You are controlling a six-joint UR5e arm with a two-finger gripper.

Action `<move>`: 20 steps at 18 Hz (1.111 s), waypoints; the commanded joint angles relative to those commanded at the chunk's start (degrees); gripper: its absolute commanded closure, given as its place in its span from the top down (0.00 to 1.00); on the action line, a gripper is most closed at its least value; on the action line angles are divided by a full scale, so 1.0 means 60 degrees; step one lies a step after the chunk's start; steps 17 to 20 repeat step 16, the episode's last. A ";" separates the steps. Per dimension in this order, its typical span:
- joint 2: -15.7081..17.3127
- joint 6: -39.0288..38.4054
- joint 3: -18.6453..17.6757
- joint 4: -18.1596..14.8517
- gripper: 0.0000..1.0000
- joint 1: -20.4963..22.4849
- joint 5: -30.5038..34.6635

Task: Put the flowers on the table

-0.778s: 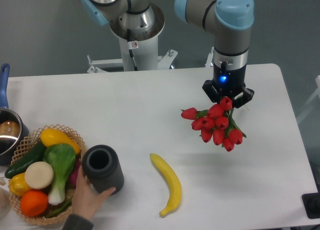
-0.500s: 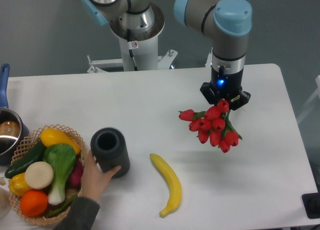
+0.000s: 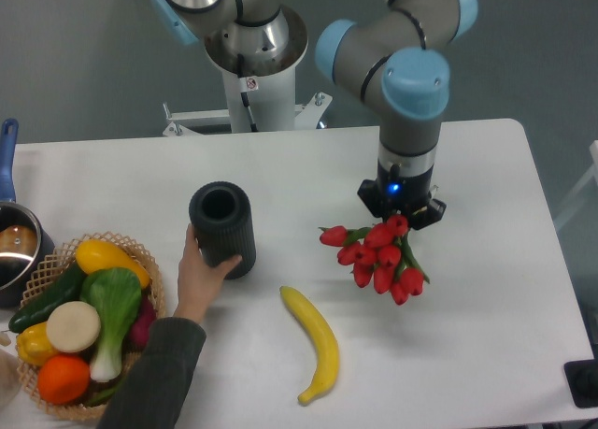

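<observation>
Your gripper (image 3: 402, 205) hangs over the right half of the table (image 3: 486, 336), roughly midway between the far and near edges, and it is clamped on the stems of the flowers (image 3: 376, 256), a bunch of red tulips whose heads fan out toward the near edge just below the fingers; you cannot tell from this view whether the blooms touch the tabletop or hang just above it. Look toward the middle of the table and you see a dark ribbed vase (image 3: 223, 228) standing upright with its mouth open and nothing visible inside, a person's hand (image 3: 203, 272) wrapped around its near side. At the near left corner sits a woven basket (image 3: 140, 257) packed with produce: a yellow squash (image 3: 107, 258), a dark cucumber (image 3: 51, 296), a green leafy bok choy (image 3: 116, 309), a pale round onion (image 3: 73, 326), a yellow pepper (image 3: 34, 343) and an orange (image 3: 64, 378). Along the left edge beside the basket you catch part of a steel pot (image 3: 15, 247) with a blue handle. A banana (image 3: 315, 340) lies near the near edge, between the vase and the flowers
</observation>
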 joint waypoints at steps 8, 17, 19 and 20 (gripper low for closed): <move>0.0131 0.0029 -0.0117 0.0058 1.00 0.0000 0.0073; 0.0513 0.0044 -0.0307 0.0423 1.00 0.0059 0.0044; 0.0513 0.0044 -0.0307 0.0423 1.00 0.0059 0.0044; 0.0513 0.0044 -0.0307 0.0423 1.00 0.0059 0.0044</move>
